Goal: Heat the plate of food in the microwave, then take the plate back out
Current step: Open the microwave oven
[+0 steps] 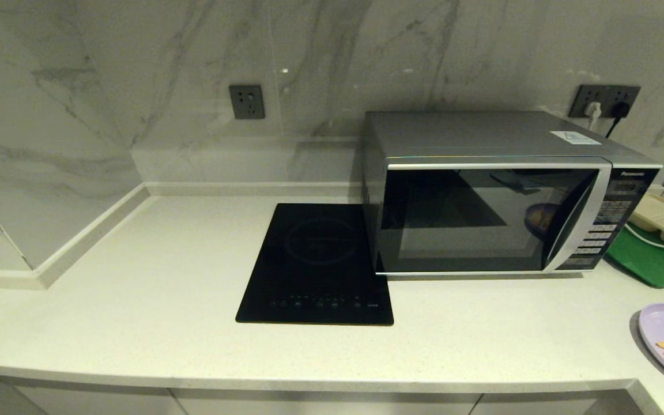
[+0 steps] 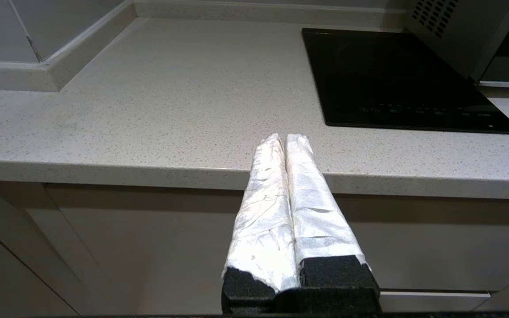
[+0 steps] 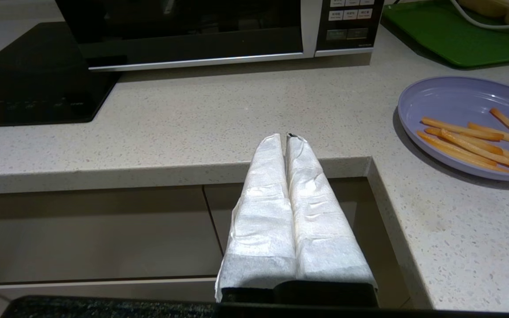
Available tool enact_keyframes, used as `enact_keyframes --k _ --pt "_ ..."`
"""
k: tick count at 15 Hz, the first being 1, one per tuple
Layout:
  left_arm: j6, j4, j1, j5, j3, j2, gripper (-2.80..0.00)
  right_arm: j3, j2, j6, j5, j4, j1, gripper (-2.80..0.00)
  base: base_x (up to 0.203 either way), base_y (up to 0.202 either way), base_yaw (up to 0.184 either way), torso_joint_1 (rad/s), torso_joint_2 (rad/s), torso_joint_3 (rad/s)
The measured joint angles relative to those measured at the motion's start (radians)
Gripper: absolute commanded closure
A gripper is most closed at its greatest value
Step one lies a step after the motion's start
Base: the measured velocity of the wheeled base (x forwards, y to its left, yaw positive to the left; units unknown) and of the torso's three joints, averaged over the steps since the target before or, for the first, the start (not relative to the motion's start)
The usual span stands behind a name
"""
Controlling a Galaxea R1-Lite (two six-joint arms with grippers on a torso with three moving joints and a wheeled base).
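- Nothing started: the microwave (image 1: 490, 216) door is closed, and the plate of food (image 3: 471, 126) sits on the counter (image 1: 136, 300) to its right.
- Left gripper (image 2: 285, 140) and right gripper (image 3: 286, 141) hang off the counter edge, fingers pressed together, empty.
- Next, I'd judge: open that door.

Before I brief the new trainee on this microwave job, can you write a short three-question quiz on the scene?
1. True or false: the microwave door is shut.
2. Where is the plate now? A) inside the microwave B) on the counter, on the robot's right C) on the cooktop
3. Fill in: the left tool and right tool both hang off the counter's front edge, holding ____.

Key: 1 true; 2 B; 3 nothing.
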Motion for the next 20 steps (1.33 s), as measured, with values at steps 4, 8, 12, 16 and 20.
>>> enact_keyframes --k 4,8,12,16,20 --pt "0.000 0.000 0.000 0.000 0.000 0.000 0.00 0.000 0.000 -0.002 0.000 0.000 0.000 0.00 0.000 0.000 0.000 0.000 0.00 0.000" --pt "0.000 0.000 0.000 0.000 0.000 0.000 0.00 -0.001 0.000 -0.001 0.001 0.003 0.000 0.00 0.000 0.000 0.000 0.000 0.00 0.000" --pt "0.000 0.000 0.000 0.000 0.000 0.000 0.00 -0.057 0.026 0.015 -0.004 0.016 0.000 0.00 0.000 0.000 0.000 0.000 0.00 0.000" --pt "0.000 0.000 0.000 0.000 0.000 0.000 0.00 -0.270 0.232 0.042 -0.023 0.013 -0.001 0.00 0.000 0.000 0.000 0.000 0.00 0.000" --pt "0.000 0.000 0.000 0.000 0.000 0.000 0.00 -0.345 0.440 -0.104 -0.249 -0.015 -0.007 0.00 0.000 0.000 0.000 0.000 0.00 0.000"
